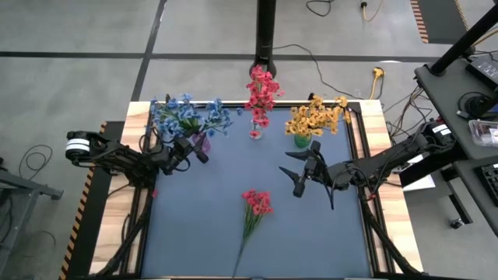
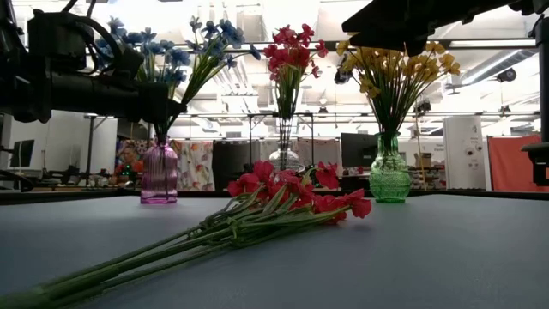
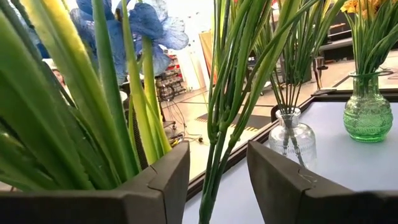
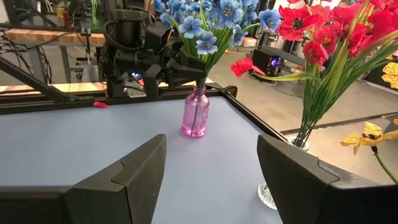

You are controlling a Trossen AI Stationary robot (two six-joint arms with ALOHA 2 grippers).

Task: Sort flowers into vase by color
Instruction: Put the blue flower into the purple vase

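Across the blue-grey mat (image 1: 210, 225) at its far edge stand three vases: a pink ribbed glass vase (image 2: 159, 173) of blue flowers (image 1: 187, 114), a clear glass vase (image 1: 256, 127) of red flowers (image 1: 261, 89), and a green glass vase (image 2: 389, 178) of yellow-orange flowers (image 1: 317, 117). Near the front lies a loose red sprig (image 1: 255, 204). Left gripper (image 3: 217, 180) straddles the blue stems with fingers parted; right gripper (image 1: 302, 169) hovers spread wide and empty near the green vase.

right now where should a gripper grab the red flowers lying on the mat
Grip the red flowers on the bunched green stems just below the blossoms, coming straight down with fingers across them: they lie flat on the mat, and the heads look fragile.
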